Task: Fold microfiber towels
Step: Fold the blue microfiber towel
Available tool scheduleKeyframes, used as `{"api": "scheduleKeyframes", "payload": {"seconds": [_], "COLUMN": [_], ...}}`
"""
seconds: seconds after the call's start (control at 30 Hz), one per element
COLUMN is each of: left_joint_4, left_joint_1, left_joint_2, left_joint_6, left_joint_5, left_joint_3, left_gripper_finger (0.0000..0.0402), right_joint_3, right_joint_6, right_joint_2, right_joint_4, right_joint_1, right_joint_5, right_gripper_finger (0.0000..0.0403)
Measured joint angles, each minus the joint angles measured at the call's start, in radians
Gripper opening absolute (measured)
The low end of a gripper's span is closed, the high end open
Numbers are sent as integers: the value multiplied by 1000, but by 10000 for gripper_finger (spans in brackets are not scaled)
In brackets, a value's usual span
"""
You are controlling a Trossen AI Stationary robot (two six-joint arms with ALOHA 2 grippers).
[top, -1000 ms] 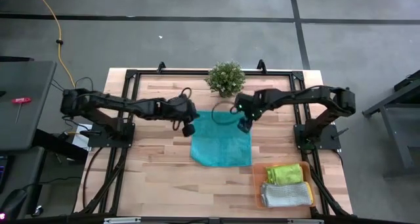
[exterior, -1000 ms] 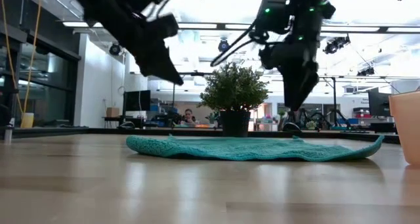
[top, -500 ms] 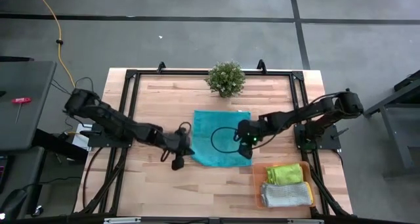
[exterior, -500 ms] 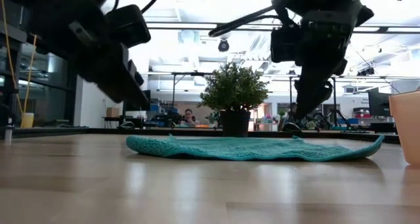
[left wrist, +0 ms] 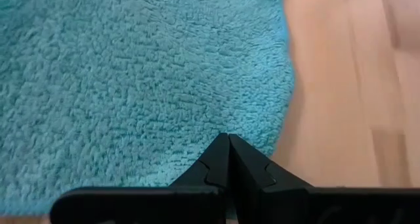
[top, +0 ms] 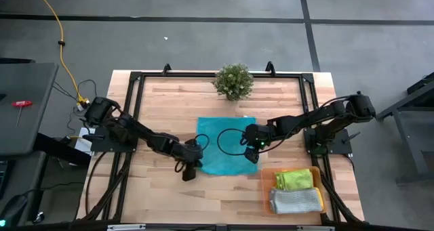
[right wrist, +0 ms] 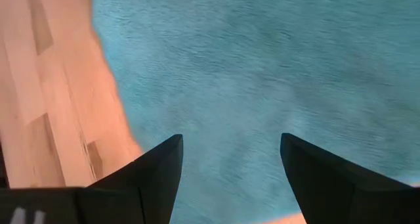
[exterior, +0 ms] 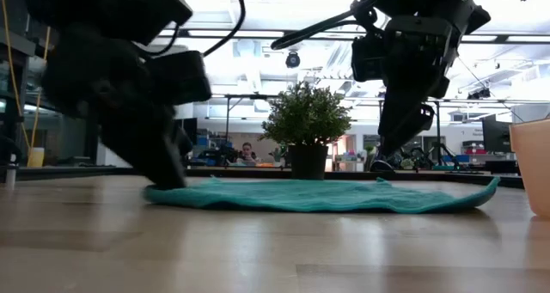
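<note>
Towels are partly done: a lime green towel and a grey towel are stacked folded in the orange tray. The teal towel is spread flat in the middle of the worktop, not yet folded. The left claw is pressed together at its near left corner. The right claw is spread wide over the near right corner, with nothing held.

Both pincers sit at the teal towel's near corners.
</note>
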Motion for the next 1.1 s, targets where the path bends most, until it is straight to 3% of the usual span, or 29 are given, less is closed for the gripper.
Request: {"api": "scheduleKeyframes", "payload": {"seconds": [0.3,0.53,0.67,0.77,0.97,1.1], "left_joint_4": [-248,-240,-215,-223,-276,-332], "left_joint_1": [-60,-117,-148,-144,-75,-15], "left_joint_2": [-113,-165,-165,-178,-293,-297], "left_joint_6": [-45,-180,-230,-226,-116,-20], "left_joint_5": [10,7,68,80,-70,-55], "left_joint_3": [-6,-6,-6,-1,1,1], "left_gripper_finger": [0,0,0,0,0,0], "right_joint_3": [1,1,1,1,1,1], "right_joint_6": [-1,-36,-42,-36,-39,-45], "right_joint_2": [0,0,0,0,0,0], "right_joint_4": [28,32,34,37,39,44], "right_joint_1": [0,-1,-1,-1,-1,-1], "right_joint_5": [19,48,51,51,53,56], "right_gripper_finger": [247,247,247,247,247,247]}}
